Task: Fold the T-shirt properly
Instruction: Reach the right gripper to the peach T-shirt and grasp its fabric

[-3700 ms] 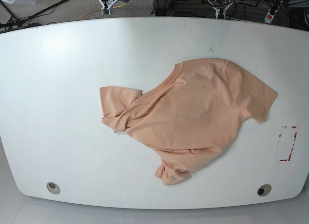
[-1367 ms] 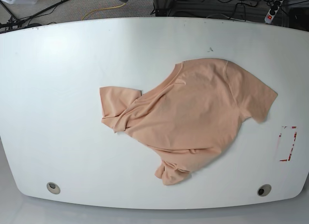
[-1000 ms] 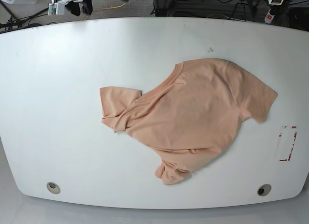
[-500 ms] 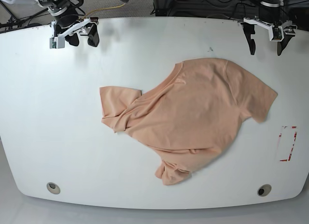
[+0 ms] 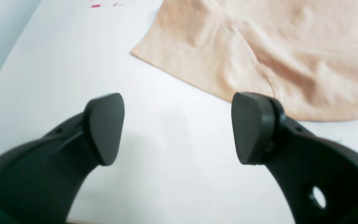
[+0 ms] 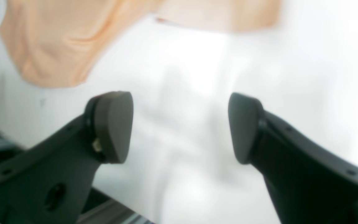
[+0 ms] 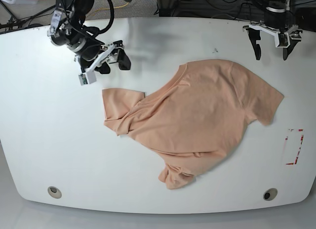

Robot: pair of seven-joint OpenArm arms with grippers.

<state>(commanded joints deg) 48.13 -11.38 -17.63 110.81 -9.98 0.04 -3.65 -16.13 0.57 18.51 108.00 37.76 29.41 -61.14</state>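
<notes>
Both arms have swung in over the far edge of the desk (image 7: 44,140), the one at the upper left of the base view travelling furthest toward the cloth, while the T-shirt (image 7: 197,120) has not shifted at all. Nearest the camera in the base view, the hem end of the shirt lies bunched and twisted just below the centre of the frame. Above that, the body spreads flat but skewed, with one sleeve reaching to the left and partly creased under, the other pointing to the right, and the neck toward the top. No fold has been made, so by the look of it the whole task remains: straightening the bunched hem and crumpled sleeve, then folding. Further back, at the upper left of the frame, the right claw (image 7: 105,65) hovers just beyond the left-hand sleeve; its wrist view, though blurred, shows the fingers spread wide with only bare desk between them, gripping nothing and touching nothing. At the upper right of the frame, the left claw (image 7: 272,44) hangs over bare desk near the shoulder; its wrist view shows it equally wide apart and empty, with the shirt edge just beyond one fingertip.
</notes>
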